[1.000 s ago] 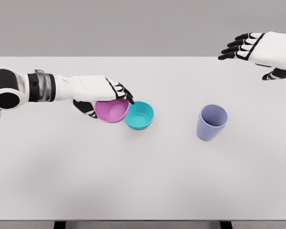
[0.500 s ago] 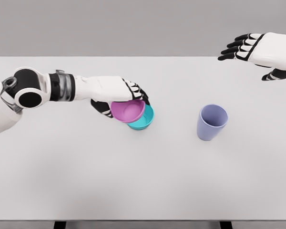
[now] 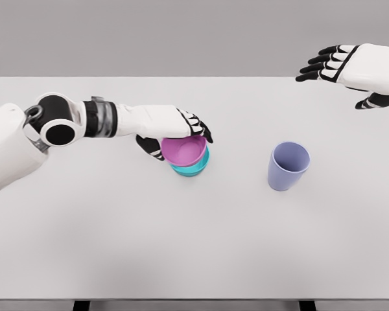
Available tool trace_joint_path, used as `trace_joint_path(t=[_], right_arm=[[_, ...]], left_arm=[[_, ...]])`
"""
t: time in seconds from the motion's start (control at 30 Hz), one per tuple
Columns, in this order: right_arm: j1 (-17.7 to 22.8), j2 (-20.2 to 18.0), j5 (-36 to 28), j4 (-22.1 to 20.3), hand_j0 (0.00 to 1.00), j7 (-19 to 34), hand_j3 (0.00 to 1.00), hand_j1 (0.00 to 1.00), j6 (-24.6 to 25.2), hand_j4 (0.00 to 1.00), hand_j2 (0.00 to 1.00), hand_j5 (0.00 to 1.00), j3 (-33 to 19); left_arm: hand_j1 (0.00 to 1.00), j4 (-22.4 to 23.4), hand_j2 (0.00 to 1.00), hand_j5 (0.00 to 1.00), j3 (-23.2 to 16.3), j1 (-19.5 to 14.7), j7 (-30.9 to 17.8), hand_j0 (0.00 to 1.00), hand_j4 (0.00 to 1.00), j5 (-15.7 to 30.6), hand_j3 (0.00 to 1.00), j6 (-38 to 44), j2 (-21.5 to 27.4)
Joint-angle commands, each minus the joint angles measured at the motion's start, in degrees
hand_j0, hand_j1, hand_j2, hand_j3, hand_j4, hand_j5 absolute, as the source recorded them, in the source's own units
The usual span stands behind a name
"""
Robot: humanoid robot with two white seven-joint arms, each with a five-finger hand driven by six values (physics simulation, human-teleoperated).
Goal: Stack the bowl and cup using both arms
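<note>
Since a second ago the pink bowl (image 3: 183,149), gripped by the left hand (image 3: 175,127), has been carried over and is now held just above the teal bowl (image 3: 193,169) mid-tabletop, while the purple cup (image 3: 288,166) is left unstacked rightward and the right hand (image 3: 340,65) is held spread above the far right corner.

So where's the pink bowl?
In the head view, the pink bowl sits left of centre, just over the teal bowl, held by the left hand.

two bowls (pink bowl (image 3: 184,150) held over teal bowl (image 3: 193,170)), one lavender cup (image 3: 288,166), one table (image 3: 194,246)
</note>
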Motion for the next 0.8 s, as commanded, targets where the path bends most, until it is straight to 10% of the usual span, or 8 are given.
trace_joint_path(t=[0.0,0.4,0.57,0.67,0.77], right_arm=[[0.1,0.0,-0.2,0.1,1.00,0.0,1.00,1.00,0.2,1.00,1.00,1.00,-0.1],[0.9,-1.4,-0.2,0.1,1.00,0.0,1.00,1.00,0.2,1.00,1.00,1.00,0.0],[8.2,-3.2,-0.3,-1.3,1.00,0.0,1.00,1.00,0.2,1.00,1.00,1.00,-6.6],[8.2,-3.6,-12.2,1.6,1.00,0.0,1.00,1.00,0.2,1.00,1.00,1.00,-7.2],[8.5,-13.1,-13.0,-0.1,1.00,0.0,1.00,1.00,0.2,1.00,1.00,1.00,-6.3]], left_arm=[[0.71,1.2,0.71,0.71,0.0,0.0,0.1,0.71,0.71,-0.7,0.71,0.0,-1.0],[0.71,2.9,0.71,0.71,-0.9,0.1,0.1,0.71,0.71,-0.8,0.71,-0.1,-1.9],[0.71,3.3,0.71,0.71,-1.1,0.1,0.1,0.71,0.71,-0.8,0.71,-0.4,-2.0],[0.71,3.3,0.71,0.71,-1.1,0.1,0.1,0.71,0.71,-0.8,0.71,-0.3,-2.0],[0.71,4.1,0.71,0.71,-1.1,0.1,0.1,0.71,0.71,-0.8,0.71,-0.4,-2.1]])
